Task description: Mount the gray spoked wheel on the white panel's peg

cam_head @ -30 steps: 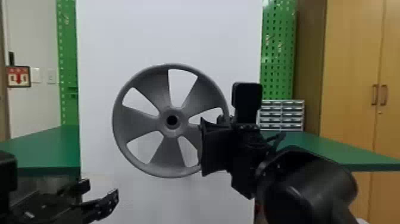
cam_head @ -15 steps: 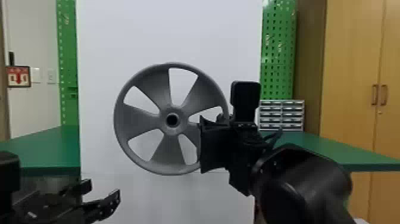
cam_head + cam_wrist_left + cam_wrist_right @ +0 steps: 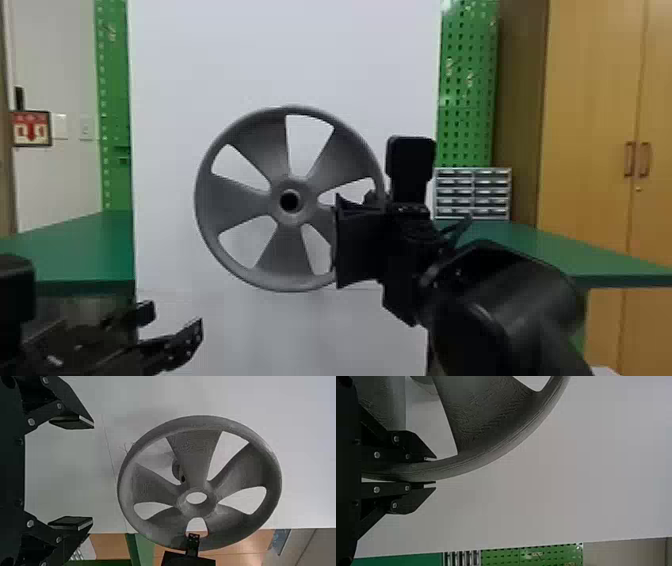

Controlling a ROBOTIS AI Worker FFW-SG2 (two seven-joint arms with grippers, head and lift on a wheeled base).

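In the head view my right gripper (image 3: 362, 240) is at the right rim of the gray spoked wheel (image 3: 285, 250), which hangs upright before the white panel (image 3: 210, 60). The right wrist view has the rim (image 3: 494, 457) between the two fingers of my right gripper (image 3: 431, 471), shut on it. A gap separates the wheel (image 3: 245, 469) from the panel (image 3: 309, 455) in the left wrist view, where the peg (image 3: 176, 470) shows through a spoke opening, off the hub hole. My left gripper (image 3: 172, 325) stays parked low at left; its fingers (image 3: 71, 522) stand apart with nothing between them, at the gripper (image 3: 81, 473).
Green tables (image 3: 85, 245) stand on both sides of the panel. Behind on the right are a small drawer unit (image 3: 472, 192), a green pegboard (image 3: 467, 100) and a wooden cabinet (image 3: 590, 125).
The right arm has shifted slightly to the left in the head view, and the wheel's lower edge has risen a little. The wheel remains in the right gripper. The left arm has hardly moved.
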